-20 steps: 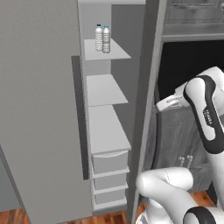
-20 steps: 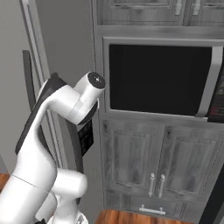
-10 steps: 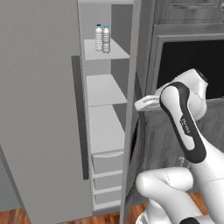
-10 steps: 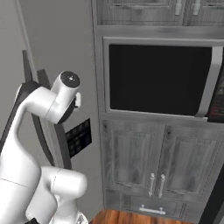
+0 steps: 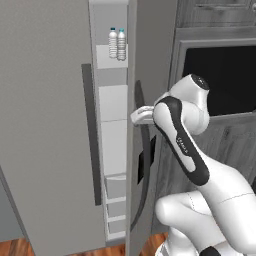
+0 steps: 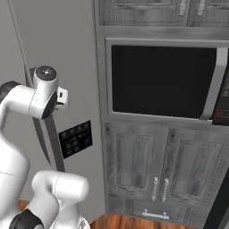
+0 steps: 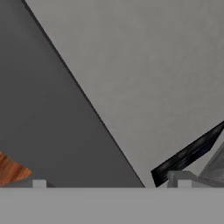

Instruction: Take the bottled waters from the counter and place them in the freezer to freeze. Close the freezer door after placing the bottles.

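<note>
Gripper (image 5: 141,114) spread wide, holding nothing, its tips against the edge of the tall plain light-grey freezer door (image 5: 50,125). That door, with its long dark vertical bar handle (image 5: 90,135), has swung further shut over the last second; a narrow slot stays open. Two small clear ribbed bottled waters (image 5: 117,43) stand together on the freezer's (image 5: 114,102) upper white-grey shelf, far left. Placing looks done; closing is nearly finished.

Your glossy white, rounded arm (image 5: 200,165) is built of thick tubular links with dark grey bands at the joints. A black stripe bearing small pale lettering runs along its forearm. A round grey cap tops the wrist joint (image 6: 46,73), and the pale gripper (image 5: 141,114) matches.
</note>
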